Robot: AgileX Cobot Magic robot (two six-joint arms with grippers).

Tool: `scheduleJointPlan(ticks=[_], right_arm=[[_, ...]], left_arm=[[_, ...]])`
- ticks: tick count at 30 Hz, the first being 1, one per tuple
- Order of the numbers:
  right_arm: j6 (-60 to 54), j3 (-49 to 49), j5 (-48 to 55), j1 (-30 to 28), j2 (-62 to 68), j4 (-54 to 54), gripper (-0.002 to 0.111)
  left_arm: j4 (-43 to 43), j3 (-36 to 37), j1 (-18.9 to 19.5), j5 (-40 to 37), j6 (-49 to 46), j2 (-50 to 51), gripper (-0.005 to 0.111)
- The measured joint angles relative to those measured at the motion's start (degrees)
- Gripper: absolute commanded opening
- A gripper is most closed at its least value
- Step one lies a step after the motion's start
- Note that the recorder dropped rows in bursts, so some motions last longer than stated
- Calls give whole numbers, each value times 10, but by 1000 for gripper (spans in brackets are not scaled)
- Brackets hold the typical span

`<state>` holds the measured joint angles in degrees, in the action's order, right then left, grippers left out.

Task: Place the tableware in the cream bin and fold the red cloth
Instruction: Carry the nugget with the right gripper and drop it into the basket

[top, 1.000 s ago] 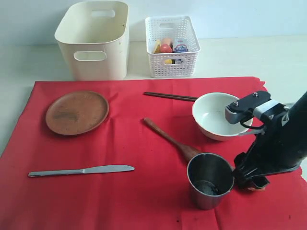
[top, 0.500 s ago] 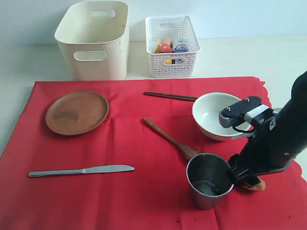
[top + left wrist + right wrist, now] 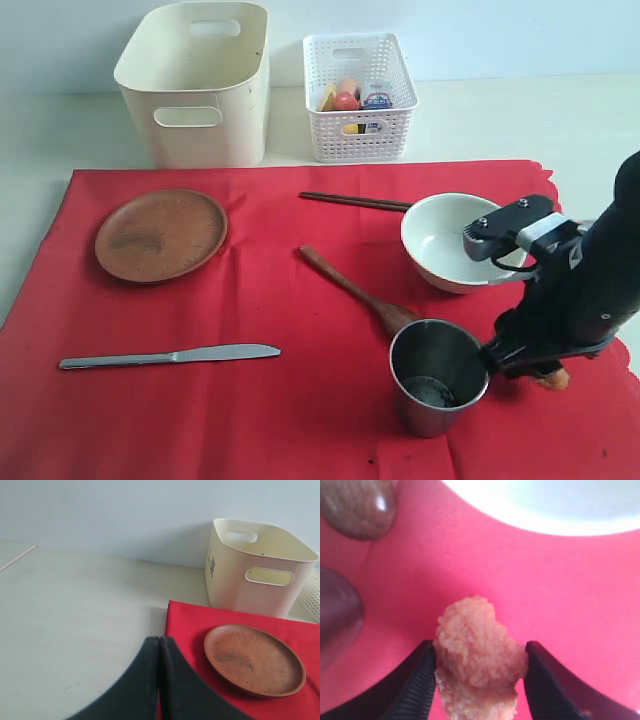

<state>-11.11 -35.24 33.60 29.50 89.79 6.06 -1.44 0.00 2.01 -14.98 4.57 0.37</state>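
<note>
**A soft pinch on a crumbly lump**

Nearest me, the right tool (image 3: 479,649) is low over the cloth (image 3: 280,420). Its two fingers press against either side of an orange, crumbly lump (image 3: 553,378) of food, so it is clamped on it. The cup (image 3: 438,375) stands upright just beside, with something dark in its bottom.

I'd judge this a clearing step. The lump is no tableware, and it has to go before the cloth can be folded. To do it well, squeeze only enough to hold, because that stuff looks ready to break apart. Lift straight up and keep the arm off the cup, which would tip easily, and off the rim of the bowl (image 3: 445,245) just behind.

Off to the left, the left tool (image 3: 159,640) has its fingers pressed together on nothing. It sits over bare table (image 3: 75,605) beside the cloth's edge.

Further in, the knife (image 3: 170,355) lies flat at the left, and the spoon (image 3: 352,290) has its head by the cup. Beyond them are the plate (image 3: 160,234) and the chopsticks (image 3: 355,201). All six pieces sit on the cloth and none is in the bin.

At the back, off the cloth, the bin (image 3: 195,85) stands with nothing showing inside. The basket (image 3: 360,100) next to it holds food, so that is probably where the lump belongs. Carry it high over the bowl and chopsticks.
</note>
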Motion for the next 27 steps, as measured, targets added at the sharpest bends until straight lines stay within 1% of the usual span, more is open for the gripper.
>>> scheduleJointPlan(ticks=[5,9,12,16,19,20,21,22,24,26,27], right_arm=[[143,-24,43,0,-70,-136,0],[208,-46,38,0,-115,-209,0],[222,-68,10,0,-127,-234,0],[236,-94,-73,0,-120,-275,0],[276,-115,-156,-10,-92,-326,0],[299,-138,-210,-25,-61,-352,0],[307,-153,-236,-36,-40,-360,0],[315,-186,-273,-54,9,-368,0],[317,-247,-295,-72,82,-371,0],[318,-304,-299,-76,149,-368,0],[318,-316,-299,-76,163,-368,0]], left_arm=[[0,0,0,0,0,0,1],[0,0,0,0,0,0,1],[0,0,0,0,0,0,1],[0,0,0,0,0,0,1],[0,0,0,0,0,0,1],[0,0,0,0,0,0,1],[0,0,0,0,0,0,1],[0,0,0,0,0,0,1],[0,0,0,0,0,0,1],[0,0,0,0,0,0,1],[0,0,0,0,0,0,1]])
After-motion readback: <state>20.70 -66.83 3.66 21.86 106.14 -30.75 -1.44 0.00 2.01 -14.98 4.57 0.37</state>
